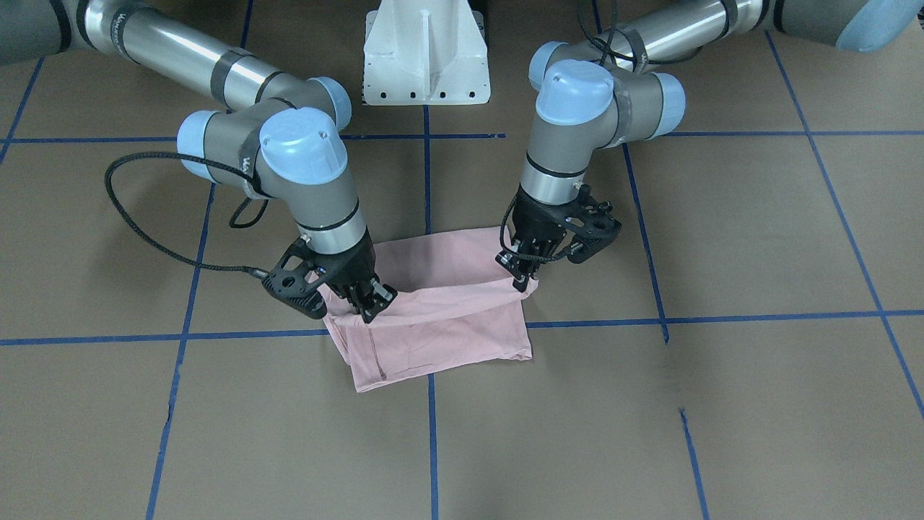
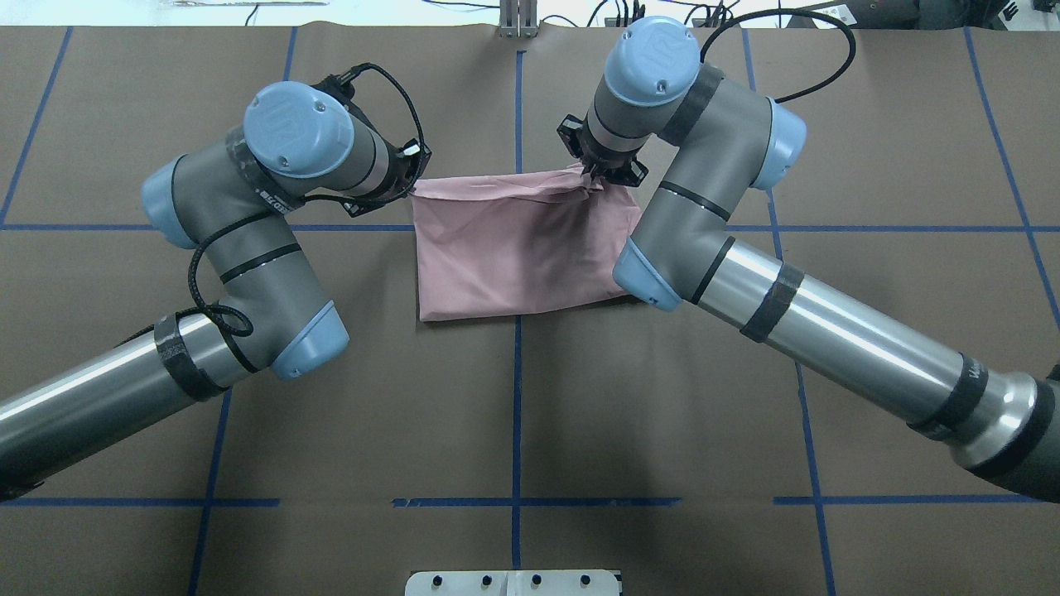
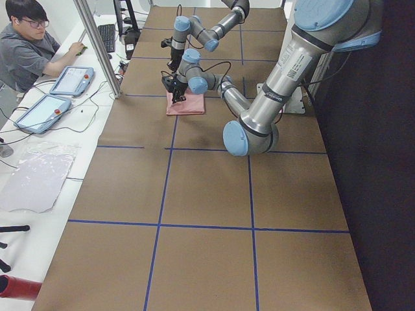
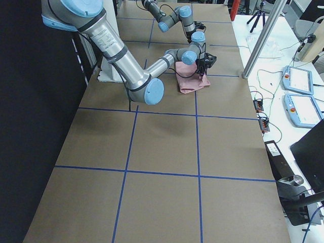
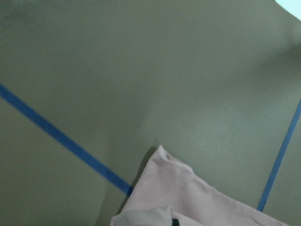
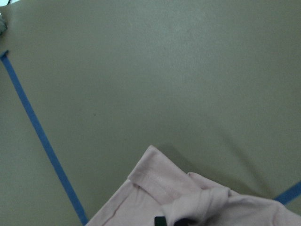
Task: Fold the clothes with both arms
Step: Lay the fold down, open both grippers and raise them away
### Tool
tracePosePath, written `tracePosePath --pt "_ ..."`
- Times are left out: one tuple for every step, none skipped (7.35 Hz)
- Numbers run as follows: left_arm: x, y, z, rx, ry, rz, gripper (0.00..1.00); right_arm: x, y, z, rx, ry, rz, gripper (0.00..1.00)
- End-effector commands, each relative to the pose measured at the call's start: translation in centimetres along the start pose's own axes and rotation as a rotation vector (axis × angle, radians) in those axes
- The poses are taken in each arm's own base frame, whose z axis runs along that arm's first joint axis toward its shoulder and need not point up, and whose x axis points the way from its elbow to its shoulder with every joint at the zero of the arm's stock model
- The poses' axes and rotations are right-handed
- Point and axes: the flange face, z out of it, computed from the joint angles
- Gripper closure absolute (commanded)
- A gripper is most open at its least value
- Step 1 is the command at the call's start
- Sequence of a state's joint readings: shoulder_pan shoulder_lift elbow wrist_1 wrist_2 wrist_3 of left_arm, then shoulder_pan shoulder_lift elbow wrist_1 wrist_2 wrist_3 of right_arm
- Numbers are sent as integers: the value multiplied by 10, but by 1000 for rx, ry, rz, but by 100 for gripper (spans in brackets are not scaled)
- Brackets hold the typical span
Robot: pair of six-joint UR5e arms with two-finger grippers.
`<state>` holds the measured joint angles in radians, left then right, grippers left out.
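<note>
Left hand point(image 1: 521, 278), right of centre in the front-facing view, is clenched on one corner of the pale pink T-shirt point(image 1: 440, 325). Right hand point(image 1: 372, 305), left of centre, grasps bunched cloth at the opposite end. The held edge stretches between them. The folded shirt lies mid-frame on the brown desk point(image 1: 722, 404), across blue tape lines point(image 1: 722, 317).

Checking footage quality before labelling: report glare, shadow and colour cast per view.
Front-facing view: bright glare streaks on the metal tube of the right arm. Overhead view: the pink T-shirt darkens towards the right arm, in its shadow. Both wrist views: dim, the brown table rendered greenish.
</note>
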<state>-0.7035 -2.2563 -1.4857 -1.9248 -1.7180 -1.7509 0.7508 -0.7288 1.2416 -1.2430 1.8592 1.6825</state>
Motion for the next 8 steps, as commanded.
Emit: tracePosePath --pt "1 -17 15 13 29 37 0 2 -33 28 37 -85 -29 0" --pt "1 -17 15 11 29 38 0 3 -34 29 41 -83 -29 0" --pt "2 -24 13 18 31 35 0 4 -45 25 51 -85 -24 0" --pt "2 -38 7 -2 31 54 0 7 -61 20 66 -79 -72 0" --pt "1 -67 -6 -32 33 89 0 20 -84 15 68 -40 -109 0" --pt "-7 -101 -21 -60 28 140 0 36 -110 -1 43 20 -155 0" --pt "-34 -133 -47 -33 39 231 0 73 -131 -26 33 104 -264 0" --pt "-67 -171 -69 -13 23 313 0 115 -153 -57 28 184 -389 0"
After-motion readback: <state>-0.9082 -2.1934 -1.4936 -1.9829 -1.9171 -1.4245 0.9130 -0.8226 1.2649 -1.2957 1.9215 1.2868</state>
